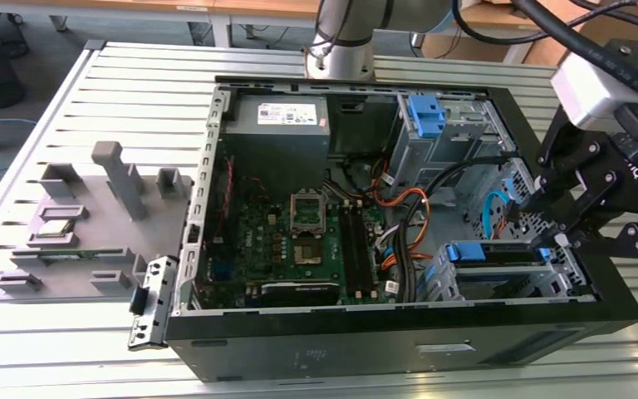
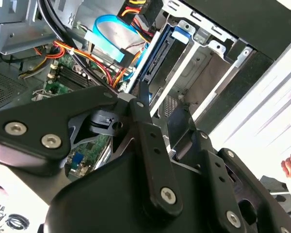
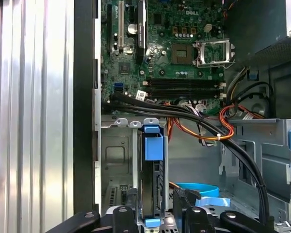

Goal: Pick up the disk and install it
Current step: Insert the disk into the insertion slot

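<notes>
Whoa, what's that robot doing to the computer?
A robot arm is working inside an open computer case on a slatted metal table. Its gripper hangs at the drive cage, jaws open, one on each side of the disk. The disk, with its blue rails, stands on edge in a bay of that cage, and the gripper is not clamped on it.

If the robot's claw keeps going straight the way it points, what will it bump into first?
Probably the disk, standing on edge in the drive cage with its blue bracket. In the first wrist view the gripper points straight at it; how near it is, I can't tell.
</notes>
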